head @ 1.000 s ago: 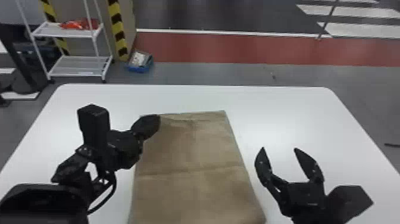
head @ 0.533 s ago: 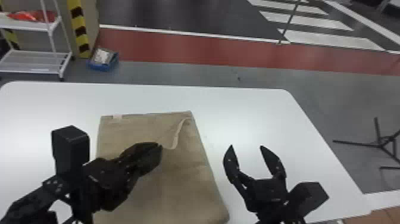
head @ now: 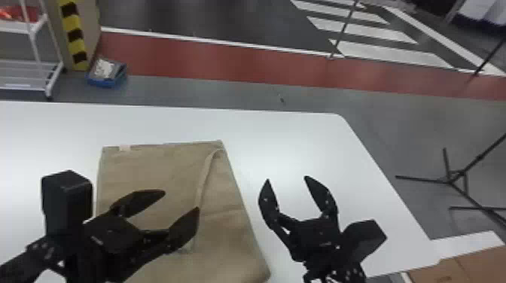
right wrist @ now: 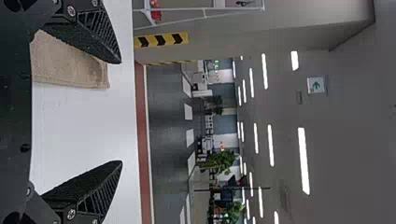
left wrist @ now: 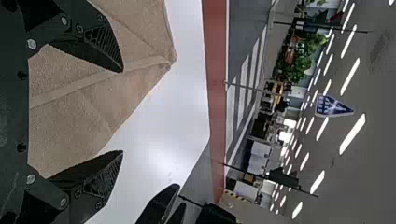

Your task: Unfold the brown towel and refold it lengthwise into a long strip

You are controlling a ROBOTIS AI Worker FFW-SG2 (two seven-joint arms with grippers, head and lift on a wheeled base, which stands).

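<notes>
Toward seven o'clock on the worktop (head: 301,143), brown towel (head: 162,165) lies mostly flat, a broad panel. Pale hem (head: 205,173) runs across its upper face from near the one o'clock corner inward, so a doubled layer seems likely; opening out looks partial at best. Long strip not formed; the lengthwise fold is judged to be ahead. Left pincer (head: 181,201) is over the towel, nine o'clock of its middle, fingers apart, nothing between them gripped. Right pincer (head: 287,178) is off the cloth at three o'clock, fingers likewise apart and empty. Remaining, by my reading: free any doubled layer, smooth it, then bring one long side over. Underside layers hidden; cannot tell how many.
</notes>
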